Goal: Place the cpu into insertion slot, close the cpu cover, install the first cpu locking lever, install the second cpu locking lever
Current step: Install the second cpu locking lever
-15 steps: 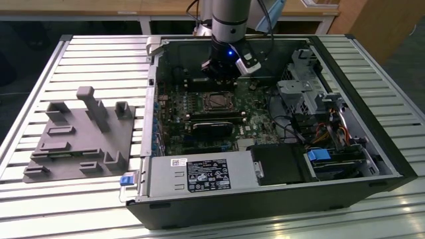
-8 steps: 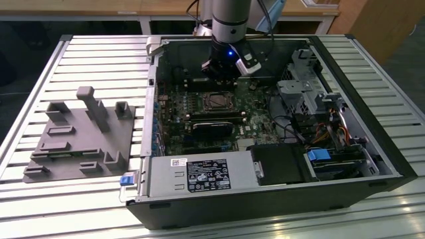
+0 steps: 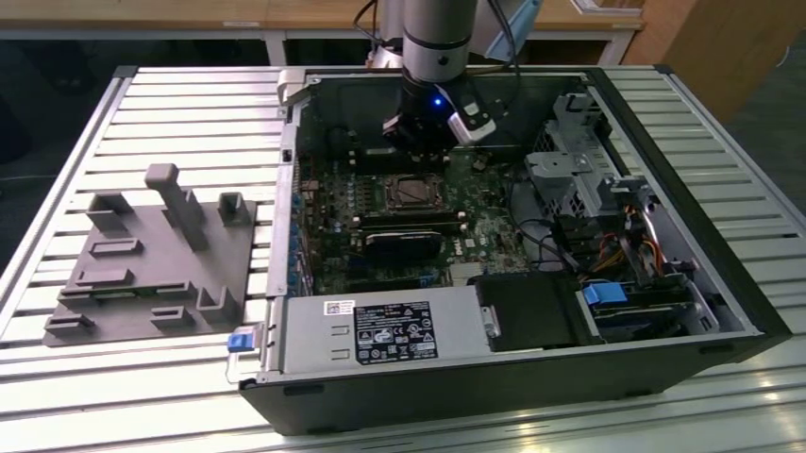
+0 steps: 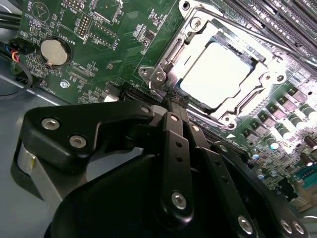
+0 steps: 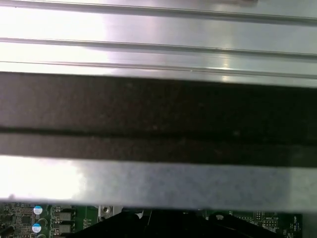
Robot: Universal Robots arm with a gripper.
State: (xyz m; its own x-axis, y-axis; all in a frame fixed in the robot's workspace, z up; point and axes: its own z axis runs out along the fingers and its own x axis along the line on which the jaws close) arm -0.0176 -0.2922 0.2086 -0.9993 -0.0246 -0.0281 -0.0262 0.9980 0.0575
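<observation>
Second wrist view is the one that tells you most. Nearest the camera is the gripper [image 4: 174, 106], and its fingers [image 4: 171, 126] look pressed together into a narrow tip with no gap between them and nothing pinched that I can make out. That tip sits right at the near edge of the socket assembly, touching or just about touching the metalwork at the corner by the hinge; honestly can't say if it's on a lever or just on the frame.

Straight out past the fingers is the cpu [image 4: 218, 74], silvery face up, lying flat inside the slot [image 4: 195, 47]. The cover [image 4: 171, 64] looks to be down around it, with the chip showing through the cut-out. So the chip seems seated and the cover closed, and my guess is the work is now at the levers. A thin rod runs along the far side of the socket, well beyond the tip, probably one of the levers, though whether it's latched I can't tell.

Key relation: the socket lies directly ahead of the fingertips, with its near edge crossways to the way the fingers point.

Further out, in the exterior view, the arm comes down into the open case [image 3: 705, 283] over the board [image 3: 330, 269], with the gripper [image 3: 422, 142] just behind the cpu [image 3: 412, 192]. The case sits on the slatted worktop [image 3: 176, 104].
</observation>
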